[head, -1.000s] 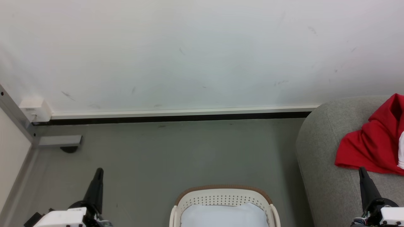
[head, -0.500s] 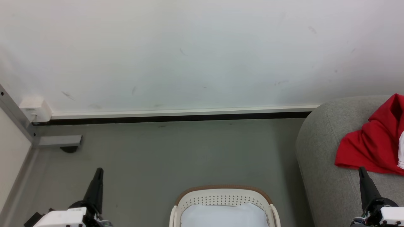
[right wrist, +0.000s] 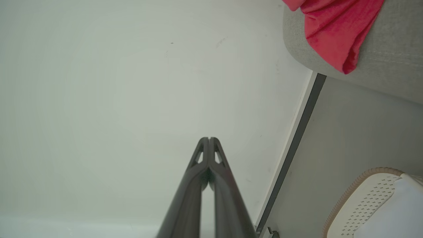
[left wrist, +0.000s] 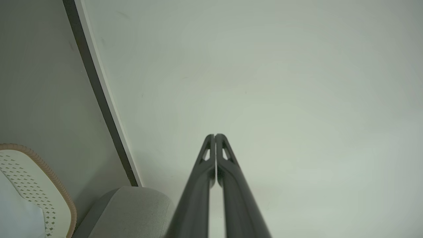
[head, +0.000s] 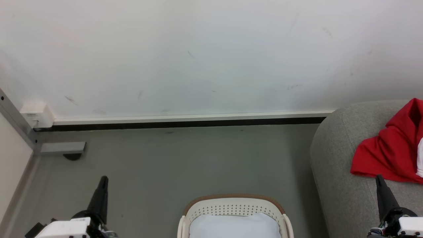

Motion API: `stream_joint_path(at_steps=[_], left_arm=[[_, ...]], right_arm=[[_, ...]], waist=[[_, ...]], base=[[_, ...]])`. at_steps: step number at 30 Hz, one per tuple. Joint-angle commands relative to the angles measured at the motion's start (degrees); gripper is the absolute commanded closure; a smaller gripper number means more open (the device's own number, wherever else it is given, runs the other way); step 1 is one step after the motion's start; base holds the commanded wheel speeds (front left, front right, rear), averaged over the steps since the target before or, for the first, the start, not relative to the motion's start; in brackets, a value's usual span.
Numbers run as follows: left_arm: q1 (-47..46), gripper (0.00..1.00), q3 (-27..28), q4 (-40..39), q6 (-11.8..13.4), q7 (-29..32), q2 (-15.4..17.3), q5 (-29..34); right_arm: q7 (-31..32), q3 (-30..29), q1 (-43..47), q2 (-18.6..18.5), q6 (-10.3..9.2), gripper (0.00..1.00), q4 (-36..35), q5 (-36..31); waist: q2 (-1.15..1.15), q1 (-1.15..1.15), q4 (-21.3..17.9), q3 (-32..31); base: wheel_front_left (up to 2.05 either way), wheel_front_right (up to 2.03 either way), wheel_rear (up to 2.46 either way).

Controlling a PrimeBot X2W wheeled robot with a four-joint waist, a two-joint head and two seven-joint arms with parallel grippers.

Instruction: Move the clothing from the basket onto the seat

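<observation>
Left fingers [left wrist: 201, 185] and right fingers [right wrist: 191, 191] were pressed shut, holding nothing. Red clothing [head: 390, 148] lay on the seat [head: 337, 165]; the basket [head: 231, 205] held a pale liner [head: 234, 226] where visible. Transfer looked finished; the next move called for checking the basket's hidden near part.

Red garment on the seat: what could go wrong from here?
The red garment has a fold reaching toward the seat edge; it might slide off. The shut right gripper points up just below its hem and could snag it when moving. The basket shows pale liner, but its near part is cut off, so leftover clothing cannot be ruled out.
</observation>
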Motion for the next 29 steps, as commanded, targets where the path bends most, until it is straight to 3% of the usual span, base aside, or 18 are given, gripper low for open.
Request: stream_joint_path(at_steps=[1, 29], left_arm=[[-0.42, 1.00, 0.18, 0.07, -0.36, 0.31, 0.42, -0.74], [-0.42, 1.00, 0.17, 0.07, -0.36, 0.30, 0.42, -0.74]], right_arm=[[0.20, -0.25, -0.53, -0.10, -0.10, 1.00, 0.08, 0.15], [0.37, -0.44, -0.55, 0.06, -0.10, 1.00, 0.10, -0.09]], waist=[[0.00, 0.00, 0.00, 0.00], [0.00, 0.00, 0.00, 0.00]], base=[[0.00, 0.00, 0.00], [0.00, 0.00, 0.00]])
